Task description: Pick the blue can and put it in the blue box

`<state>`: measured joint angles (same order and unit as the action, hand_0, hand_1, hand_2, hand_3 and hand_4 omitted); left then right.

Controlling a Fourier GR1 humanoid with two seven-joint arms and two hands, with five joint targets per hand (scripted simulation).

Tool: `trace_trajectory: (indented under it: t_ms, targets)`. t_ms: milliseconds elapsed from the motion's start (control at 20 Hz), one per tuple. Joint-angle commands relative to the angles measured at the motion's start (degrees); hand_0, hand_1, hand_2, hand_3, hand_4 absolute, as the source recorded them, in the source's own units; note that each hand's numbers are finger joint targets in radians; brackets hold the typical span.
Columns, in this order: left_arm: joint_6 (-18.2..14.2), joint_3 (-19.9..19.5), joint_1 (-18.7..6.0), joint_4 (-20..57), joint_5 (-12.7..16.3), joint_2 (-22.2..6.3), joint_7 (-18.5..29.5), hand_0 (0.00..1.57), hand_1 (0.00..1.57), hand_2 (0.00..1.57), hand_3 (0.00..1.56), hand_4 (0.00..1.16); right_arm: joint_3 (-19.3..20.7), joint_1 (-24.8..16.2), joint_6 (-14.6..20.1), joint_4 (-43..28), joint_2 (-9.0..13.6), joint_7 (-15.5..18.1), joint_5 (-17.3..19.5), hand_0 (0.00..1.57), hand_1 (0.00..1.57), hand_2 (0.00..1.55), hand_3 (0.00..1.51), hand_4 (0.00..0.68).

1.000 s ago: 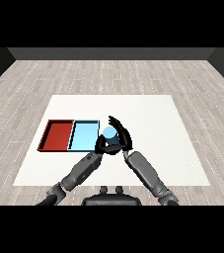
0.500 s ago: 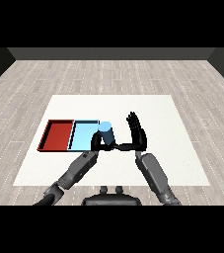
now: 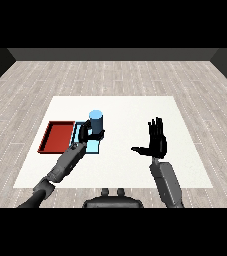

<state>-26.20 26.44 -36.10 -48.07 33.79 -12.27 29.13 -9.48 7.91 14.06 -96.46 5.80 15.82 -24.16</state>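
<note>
Holding the can [image 3: 96,122] upright over the blue tray [image 3: 91,146], your left robot hand [image 3: 86,134] curls round it; the right robot hand [image 3: 157,141] stands spread, well clear.

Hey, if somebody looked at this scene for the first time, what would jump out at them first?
Probably the blue can, held upright by the left hand over the blue tray, near its right edge. Next, the right hand, raised open with straight fingers above the white table, well right of the can and holding nothing. The red tray lies just left of the blue one.
</note>
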Motion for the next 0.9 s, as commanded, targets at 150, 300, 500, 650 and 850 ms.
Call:
trace_trajectory:
  t_ms: [150, 300, 500, 650, 850]
  targets:
    - [-4.58, 0.24, -2.84, 7.72, -5.53, -5.31, -8.4, 1.57, 1.57, 1.57, 1.5, 1.11, 5.68, -1.16, -4.08, 1.67, 2.38, -0.49, -4.72, 0.0, 0.0, 0.0, 0.0, 0.0]
    - [-3.49, 1.77, -6.61, 13.21, -7.62, -7.37, -16.12, 1.57, 1.57, 1.56, 1.48, 1.03, 3.88, -0.76, -1.82, 2.65, 0.39, 0.15, -2.37, 0.0, 0.0, 0.0, 0.0, 0.0]
    - [-7.4, 5.3, -9.11, 23.57, -12.01, -3.17, -21.86, 1.5, 1.5, 1.4, 1.18, 0.97, 2.22, -1.96, -2.57, 5.17, -2.07, 3.74, -1.29, 0.0, 0.0, 0.0, 0.0, 0.0]
    - [-5.47, 5.76, -6.91, 31.96, -12.22, -1.38, -24.36, 0.76, 0.76, 0.71, 0.6, 0.91, 4.18, -4.24, -4.02, 3.69, -0.62, 3.42, -3.22, 0.0, 0.0, 0.0, 0.0, 0.0]
    - [-2.59, 4.55, -9.71, 39.91, -12.81, 1.4, -26.98, 0.66, 0.66, 0.58, 0.08, 0.92, 6.86, -2.91, -5.91, 6.7, 0.34, 3.99, -4.65, 0.0, 0.0, 0.0, 0.0, 0.0]
